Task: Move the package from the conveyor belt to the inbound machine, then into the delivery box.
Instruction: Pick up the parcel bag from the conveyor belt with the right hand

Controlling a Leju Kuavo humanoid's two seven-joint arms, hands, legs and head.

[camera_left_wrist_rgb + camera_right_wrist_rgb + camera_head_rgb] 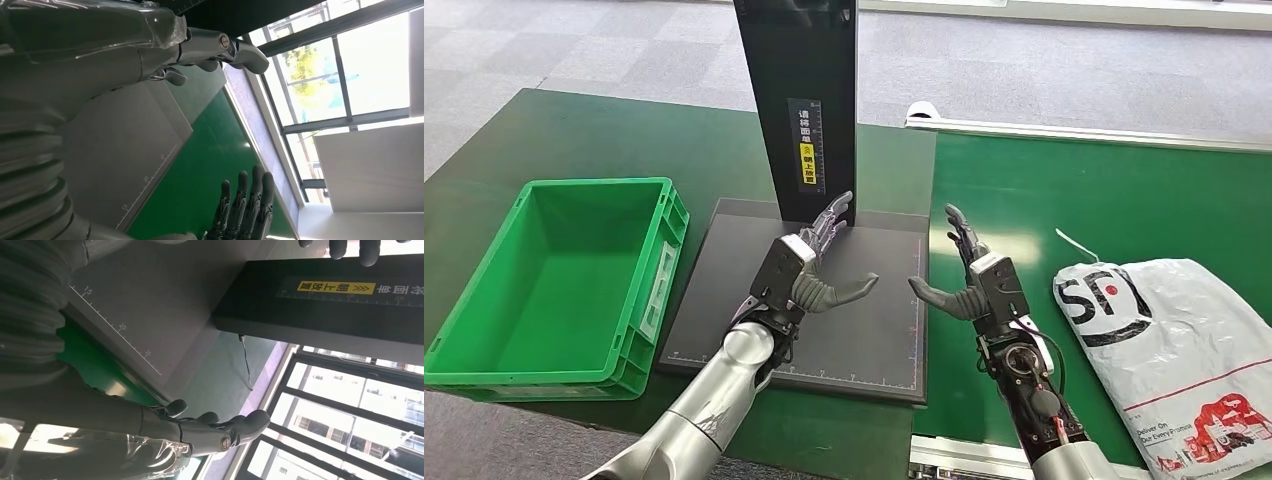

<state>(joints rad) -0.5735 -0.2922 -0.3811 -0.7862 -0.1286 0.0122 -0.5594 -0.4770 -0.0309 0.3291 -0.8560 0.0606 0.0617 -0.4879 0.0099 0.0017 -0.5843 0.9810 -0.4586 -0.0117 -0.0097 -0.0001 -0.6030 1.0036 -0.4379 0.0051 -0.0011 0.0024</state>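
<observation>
The white plastic courier package with black lettering and red print [1179, 350] lies flat on the green conveyor belt [1104, 200] at the robot's right, untouched and apart from both hands, so by the look of it the first carry has not begun. The right hand [969, 275] hovers near the belt's inner edge, just left of the package, fingers spread wide and thumb turned inward, holding nothing; it seems poised to swing over for a grasp. The left hand [814, 265] hangs above the dark grey scanning plate of the inbound machine [724, 300], equally wide and empty, palm facing its partner, likely ready to help steady the floppy bag. The machine's black upright column with a yellow label [799, 100] rises behind the plate. Further left on the dark green surface [574, 130] stands the green plastic delivery box [639, 310], placed next to the plate for a short final transfer.
</observation>
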